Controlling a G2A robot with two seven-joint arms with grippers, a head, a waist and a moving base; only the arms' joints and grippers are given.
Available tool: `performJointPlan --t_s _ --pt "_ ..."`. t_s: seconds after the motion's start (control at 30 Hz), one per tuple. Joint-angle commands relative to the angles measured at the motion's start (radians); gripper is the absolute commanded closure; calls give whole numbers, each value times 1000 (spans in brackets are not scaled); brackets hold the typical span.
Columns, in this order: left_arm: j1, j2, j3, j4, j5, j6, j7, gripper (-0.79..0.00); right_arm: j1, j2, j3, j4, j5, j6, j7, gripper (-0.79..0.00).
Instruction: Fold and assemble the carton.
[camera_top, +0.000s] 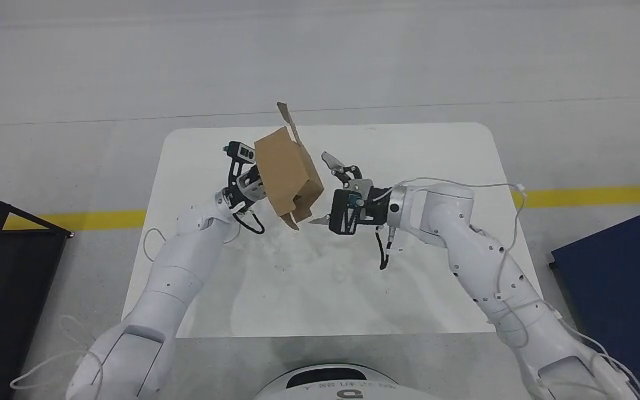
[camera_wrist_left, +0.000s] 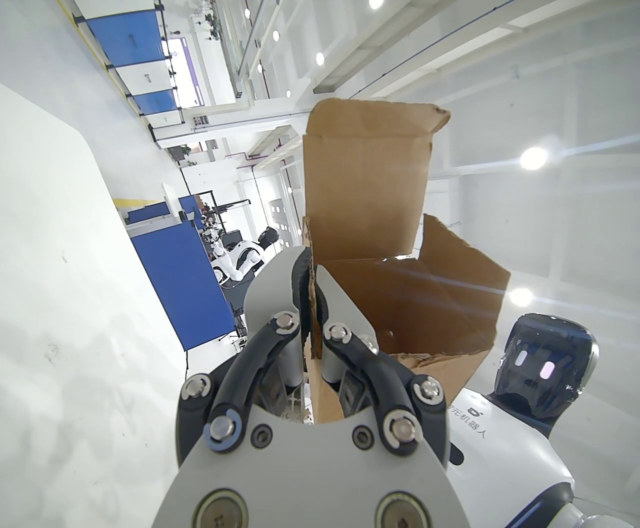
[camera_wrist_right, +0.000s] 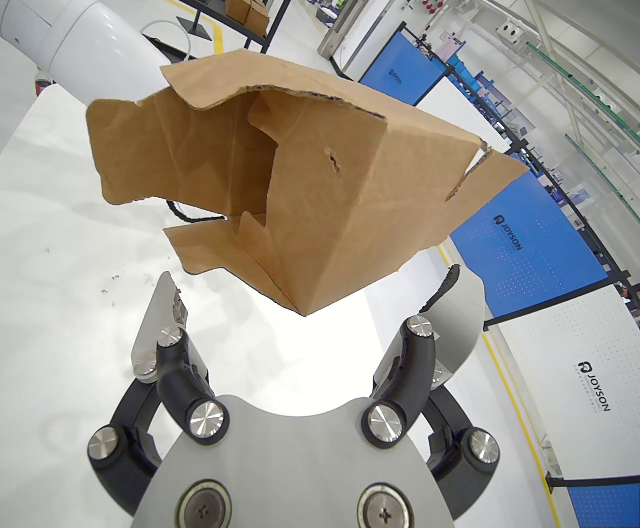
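Left gripper (camera_wrist_left: 311, 280) clamped on one wall edge of the carton (camera_wrist_left: 400, 300); both fingers press the cardboard from either side. Left arm is bent at the elbow and reaches up from the near left side of the table (camera_top: 430, 280), with the wrist lifted so the carton hangs clear of the surface, over the table's far middle.

Right gripper (camera_top: 328, 193) is open with its fingers spread wide. It sits just beside the carton's right side, palm turned towards it. In the right wrist view the carton's lowest corner points into the gap between the spread fingers, apart from both. Right arm comes in from the near right with its forearm angled across the table.

Table is white with rounded corners and a few dark scuff marks. Floor is pale grey with a yellow line (camera_top: 100, 218) running across it. Blue partition panels (camera_wrist_right: 530, 240) stand in the room behind.

Carton is brown corrugated board, partly erected and tilted, with its mouth open and flaps standing loose. Edges are ragged and creased. One panel has a small tear (camera_wrist_right: 334, 162).
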Motion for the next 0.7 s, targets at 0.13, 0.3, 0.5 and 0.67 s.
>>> performJointPlan --t_s 0.13,0.3,0.5,0.67 --pt "0 -6 8 5 14 1 -1 0 0 -4 -6 6 46 21 1 -785" --pt "2 -12 24 10 32 0 0 0 11 -9 -10 23 107 29 10 -785" --pt "4 -20 46 22 53 -8 8 0 15 -11 -7 24 153 31 19 -785" --pt "1 -25 44 25 20 6 -6 0 20 -13 -17 27 140 65 73 -785"
